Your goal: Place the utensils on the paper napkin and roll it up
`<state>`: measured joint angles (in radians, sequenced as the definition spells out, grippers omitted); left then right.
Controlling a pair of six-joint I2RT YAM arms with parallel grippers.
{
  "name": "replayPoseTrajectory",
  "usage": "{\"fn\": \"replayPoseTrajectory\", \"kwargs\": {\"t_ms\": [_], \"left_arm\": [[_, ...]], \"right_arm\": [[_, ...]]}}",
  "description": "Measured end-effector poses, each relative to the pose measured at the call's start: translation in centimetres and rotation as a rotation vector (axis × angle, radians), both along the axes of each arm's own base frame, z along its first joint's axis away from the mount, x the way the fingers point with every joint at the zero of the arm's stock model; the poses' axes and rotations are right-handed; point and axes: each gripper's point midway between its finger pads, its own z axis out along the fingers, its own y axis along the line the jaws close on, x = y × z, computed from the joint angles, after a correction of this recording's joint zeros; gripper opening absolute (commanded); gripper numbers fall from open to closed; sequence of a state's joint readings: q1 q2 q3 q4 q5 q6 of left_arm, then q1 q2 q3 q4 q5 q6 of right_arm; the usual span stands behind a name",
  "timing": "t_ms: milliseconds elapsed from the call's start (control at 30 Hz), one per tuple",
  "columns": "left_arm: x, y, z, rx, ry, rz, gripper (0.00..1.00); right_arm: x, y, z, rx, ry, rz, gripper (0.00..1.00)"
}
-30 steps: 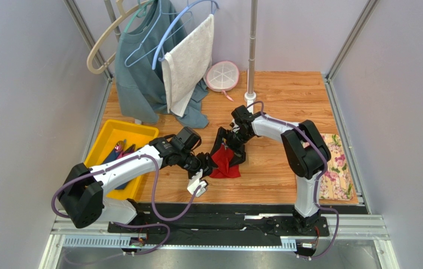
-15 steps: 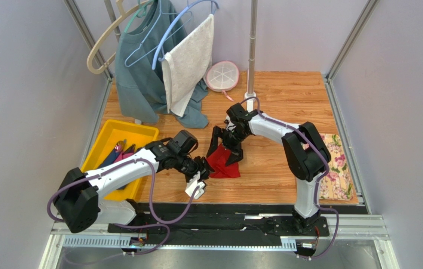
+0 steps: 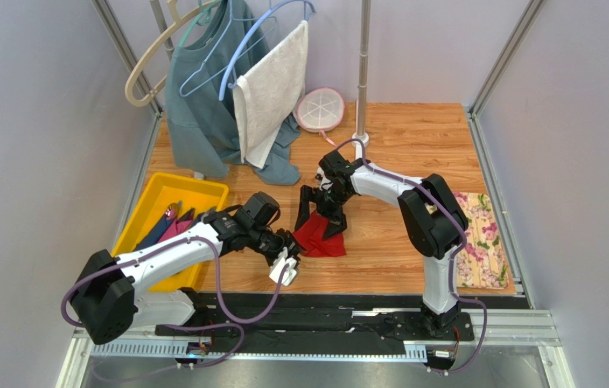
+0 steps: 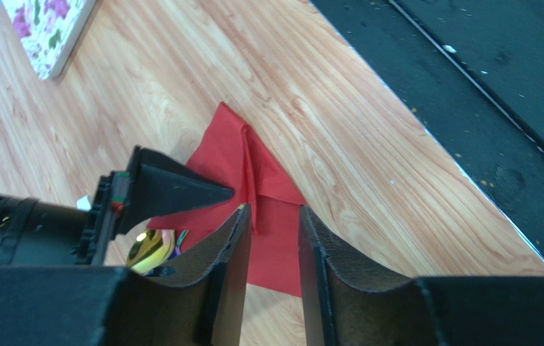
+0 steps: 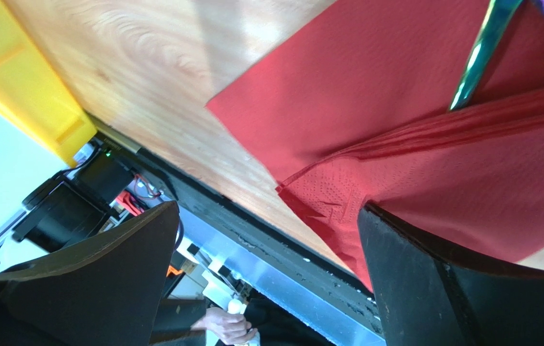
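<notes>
Wood tabletop (image 3: 413, 137) stretches open behind and right of the red paper napkin (image 3: 321, 240), which lies crumpled near the front edge with one fold raised. The right gripper (image 3: 319, 218) straddles its far side, fingers spread wide. The left gripper (image 4: 274, 210) shows a narrow gap at the fold; whether it pinches, I cannot tell. Gold utensils (image 4: 148, 246) show under the right gripper.

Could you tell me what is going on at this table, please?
Two robot arms are working on a red paper napkin lying partly folded on the wooden table. The right gripper, jaws wide open, has one finger against a lifted fold, near a gold utensil on the napkin. The left gripper sits at its near edge, jaws narrowly apart. It is not rolled yet.
</notes>
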<state>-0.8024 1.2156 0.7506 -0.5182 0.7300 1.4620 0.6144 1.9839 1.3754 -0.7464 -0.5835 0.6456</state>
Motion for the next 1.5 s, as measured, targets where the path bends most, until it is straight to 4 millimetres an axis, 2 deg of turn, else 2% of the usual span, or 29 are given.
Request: {"fn": "replayPoseTrajectory", "kwargs": {"t_ms": [200,400,700,933,1100,1167,1300,1400,1433,1500], "left_arm": [[1.7,-1.3,0.3,-0.037,-0.013,0.064,0.37],[3.2,-2.6,-1.6,-0.015,-0.03,0.108,0.3],[5.1,-4.9,-4.1,0.005,-0.107,0.147,0.25],[6.2,-5.1,-6.9,0.062,-0.132,0.173,0.23],[7.1,-4.7,-8.9,0.117,-0.153,0.192,0.17],[7.2,-4.7,-8.9,0.123,-0.166,0.188,0.15],[7.1,-4.5,-9.2,0.138,-0.184,0.157,0.12],[6.9,-4.3,-9.2,0.146,-0.195,0.133,0.11],[6.9,-4.3,-9.2,0.147,-0.196,0.128,0.11],[6.8,-4.3,-9.2,0.148,-0.2,0.122,0.11]], "right_arm": [[-0.1,-0.1,-1.4,-0.021,0.033,-0.003,1.0],[-0.1,0.1,-1.5,-0.019,0.043,-0.009,1.0],[-0.1,0.3,-1.5,-0.011,0.059,-0.014,1.0],[-0.2,0.5,-1.4,-0.002,0.065,-0.014,1.0],[-0.2,0.7,-1.1,0.012,0.074,-0.018,1.0],[-0.1,0.7,-1.0,0.017,0.074,-0.018,1.0],[0.6,0.9,-0.3,0.042,0.069,-0.025,1.0],[2.1,1.4,1.4,0.101,0.044,-0.028,0.97],[2.6,1.5,2.0,0.121,0.032,-0.028,0.95],[4.0,1.5,3.3,0.162,0.0,-0.033,0.84]]}}
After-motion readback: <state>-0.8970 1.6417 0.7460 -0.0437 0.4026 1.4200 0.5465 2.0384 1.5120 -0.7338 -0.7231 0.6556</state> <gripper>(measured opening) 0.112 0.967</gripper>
